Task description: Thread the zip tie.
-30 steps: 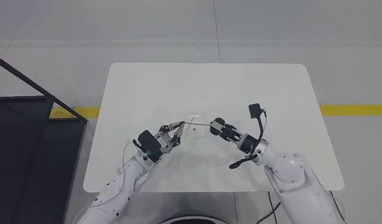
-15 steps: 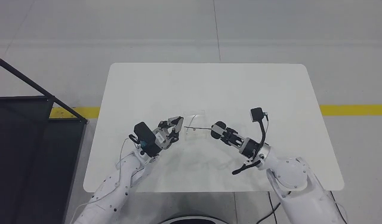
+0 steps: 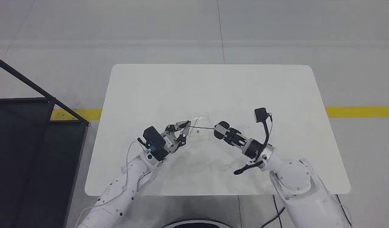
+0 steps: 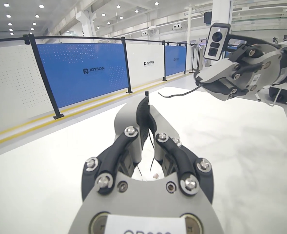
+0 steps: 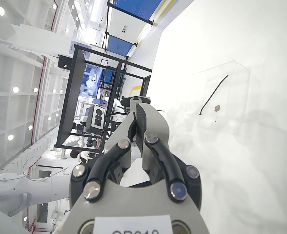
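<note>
On the left, my left gripper (image 4: 145, 105) hangs over the near middle of the white table (image 3: 273, 94). Its fingers are pressed together on a black zip tie (image 4: 146, 94). A short stub of the tie stands up just past the fingertips, and thin black strands trail down between the fingers toward the wrist. Just right of it, a free black tail (image 4: 175, 95) reaches across the gap between my two grippers. Its tip points at the stub and stops near it, with no contact. I cannot tell whether the tail and the stub belong to one tie. Below that gap, a clear plastic tray (image 5: 240, 74) sits flat on the surface. Inside it a second zip tie (image 5: 214, 93) lies stretched out on the floor of the tray, with a small tan scrap (image 5: 217, 108) just beside one end. On the right, my right gripper (image 5: 137, 105) is raised off the table facing the left one. Its fingers are closed tight on the tail, which sticks out from the fingertips toward my left gripper.
</note>
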